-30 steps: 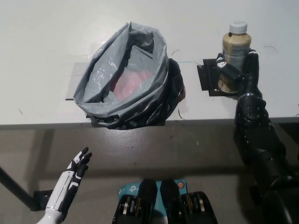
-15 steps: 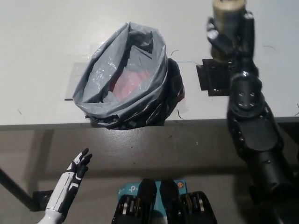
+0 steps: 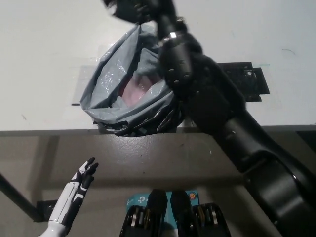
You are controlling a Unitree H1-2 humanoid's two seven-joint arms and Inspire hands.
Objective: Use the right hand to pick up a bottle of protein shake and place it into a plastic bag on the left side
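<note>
I see the white desk [image 3: 44, 59] carrying the grey plastic bag [image 3: 106, 94], mouth open, near its front edge. My black right arm [image 3: 212, 98] reaches diagonally across the bag; its right hand [image 3: 129, 9] sits blurred at the top edge above the bag's far rim, so I cannot tell its grip, nor locate the bottle. A black mat [image 3: 247, 81] lies right of the bag. My left hand [image 3: 81, 180] rests low, below the desk, fingers spread, holding nothing.
</note>
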